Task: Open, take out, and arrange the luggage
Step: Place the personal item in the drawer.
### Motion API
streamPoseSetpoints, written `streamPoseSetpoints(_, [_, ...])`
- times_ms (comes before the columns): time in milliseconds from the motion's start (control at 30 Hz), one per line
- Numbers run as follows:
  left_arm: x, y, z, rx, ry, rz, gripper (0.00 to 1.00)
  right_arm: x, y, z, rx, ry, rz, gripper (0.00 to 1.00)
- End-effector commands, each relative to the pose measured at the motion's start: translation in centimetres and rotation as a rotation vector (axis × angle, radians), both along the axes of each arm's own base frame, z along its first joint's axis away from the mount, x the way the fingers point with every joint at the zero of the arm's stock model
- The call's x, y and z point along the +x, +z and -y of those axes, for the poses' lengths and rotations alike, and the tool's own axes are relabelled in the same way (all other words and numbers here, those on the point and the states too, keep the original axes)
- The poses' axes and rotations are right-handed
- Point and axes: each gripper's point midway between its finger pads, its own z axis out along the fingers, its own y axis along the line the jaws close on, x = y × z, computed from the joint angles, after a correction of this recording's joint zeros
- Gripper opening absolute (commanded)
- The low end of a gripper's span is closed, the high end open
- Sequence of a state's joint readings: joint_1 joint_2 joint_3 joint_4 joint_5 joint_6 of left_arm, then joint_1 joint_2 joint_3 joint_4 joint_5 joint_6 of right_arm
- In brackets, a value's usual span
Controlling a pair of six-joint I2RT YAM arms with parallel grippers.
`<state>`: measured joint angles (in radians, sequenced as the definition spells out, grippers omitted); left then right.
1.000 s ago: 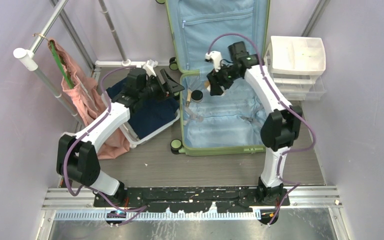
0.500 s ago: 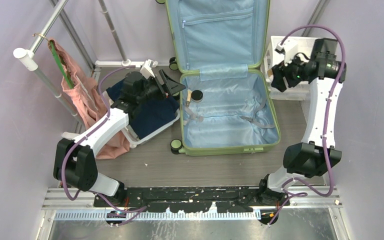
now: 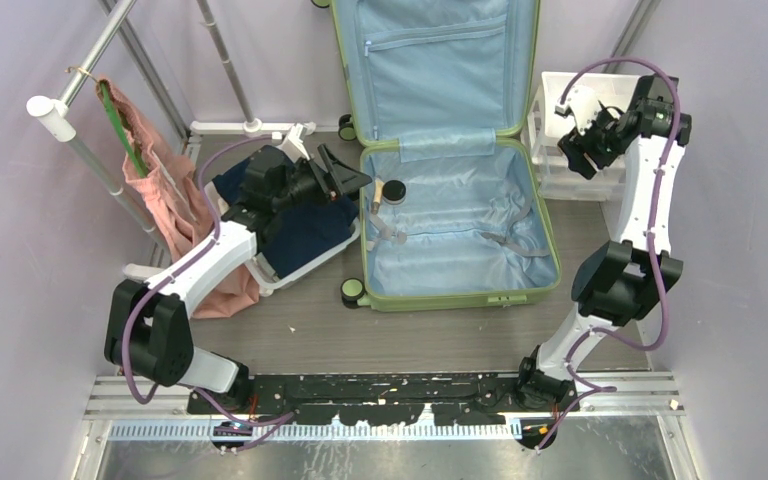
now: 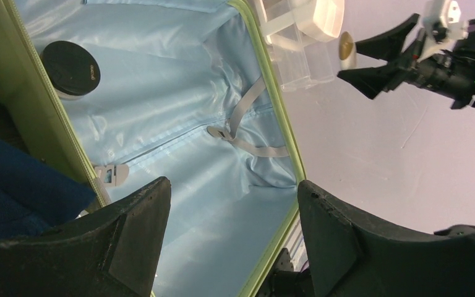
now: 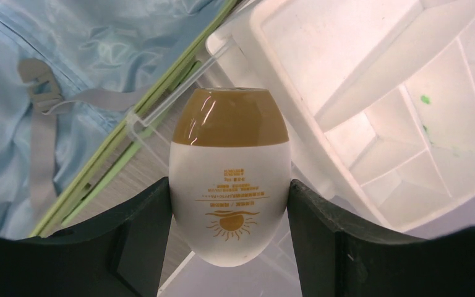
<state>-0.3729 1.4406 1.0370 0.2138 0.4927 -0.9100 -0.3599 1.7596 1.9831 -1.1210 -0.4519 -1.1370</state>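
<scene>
luggage (image 3: 455,220) lies open between my two arms; my right gripper (image 3: 582,155) clamps a sunscreen bottle (image 5: 230,179) over the drawer unit (image 5: 371,80) for sorting; left gripper (image 4: 229,238) hangs open, empty, by the basket (image 3: 305,265).

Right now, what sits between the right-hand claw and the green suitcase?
Only the edge of the white drawer unit, seen from the top camera. The right gripper, clamping a white bottle, hangs over that unit beside the luggage.
</scene>
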Motion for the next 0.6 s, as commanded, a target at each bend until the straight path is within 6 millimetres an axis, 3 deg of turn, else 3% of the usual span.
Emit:
streamPoseSetpoints(0, [-1.1,3.6,-0.1,-0.042,-0.018,0.117,0.75,2.3,1.0,2.0,-0.135,0.043,0.072,0.26])
streamPoseSetpoints(133, [-1.1,3.5,-0.1,-0.039,-0.012,0.112,0.75,3.3,-0.9,3.2,-0.170,0.042,0.039,0.30])
streamPoseSetpoints(267, [-1.0,3.5,-0.2,-0.036,-0.007,0.108,0.75,3.2,-2.1,3.4,-0.171,0.037,0.011,0.56])
streamPoseSetpoints(367, [-1.0,3.5,-0.3,-0.036,-0.001,0.108,0.75,2.7,-2.7,3.1,-0.162,0.039,0.005,0.71])
streamPoseSetpoints(567, [-0.7,3.6,-0.1,-0.042,0.001,0.094,0.75,2.4,-1.9,2.7,-0.084,-0.026,0.017,0.83])
